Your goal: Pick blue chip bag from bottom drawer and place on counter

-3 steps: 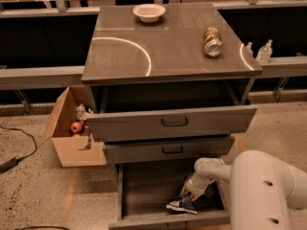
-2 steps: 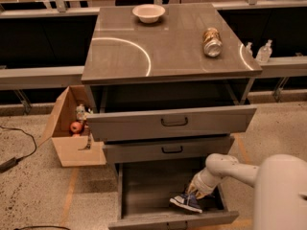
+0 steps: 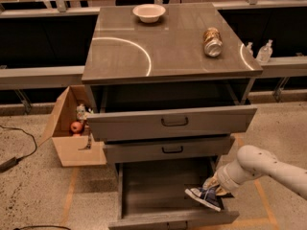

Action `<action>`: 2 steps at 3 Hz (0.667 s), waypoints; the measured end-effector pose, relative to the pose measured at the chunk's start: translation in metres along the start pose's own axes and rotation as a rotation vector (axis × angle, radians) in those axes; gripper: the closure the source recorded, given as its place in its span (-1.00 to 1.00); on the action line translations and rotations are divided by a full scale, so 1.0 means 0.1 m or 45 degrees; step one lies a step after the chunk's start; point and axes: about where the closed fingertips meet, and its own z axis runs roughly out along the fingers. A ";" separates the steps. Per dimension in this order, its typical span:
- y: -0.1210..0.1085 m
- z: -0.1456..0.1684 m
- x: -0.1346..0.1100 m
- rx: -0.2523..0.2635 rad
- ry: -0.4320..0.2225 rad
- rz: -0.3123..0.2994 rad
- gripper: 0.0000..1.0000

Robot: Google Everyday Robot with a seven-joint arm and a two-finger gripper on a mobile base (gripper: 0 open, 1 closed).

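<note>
The blue chip bag [image 3: 203,197] is a crumpled dark-blue foil bag with white patches, at the right side of the open bottom drawer [image 3: 153,188], near its front edge. My gripper [image 3: 212,188] comes in from the right on a white arm and is shut on the bag's top, holding it well above the drawer floor. The counter [image 3: 177,51] is the glossy grey-brown cabinet top with thin white curved lines, above the drawers.
A white bowl [image 3: 149,12] and a metal can [image 3: 212,41] lie on the counter. The top drawer [image 3: 172,122] is pulled out over the bottom drawer, the middle drawer [image 3: 168,149] slightly. An open cardboard box [image 3: 72,143] stands left. Bottles [image 3: 265,51] stand at the right.
My gripper and the chip bag have moved together to the right in the bottom drawer and risen clearly. The arm has drawn back toward the right.
</note>
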 end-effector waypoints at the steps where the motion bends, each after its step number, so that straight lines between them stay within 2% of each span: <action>1: 0.05 -0.74 -0.10 0.133 0.017 0.070 1.00; 2: 0.06 -1.45 -0.19 0.319 -0.026 0.101 1.00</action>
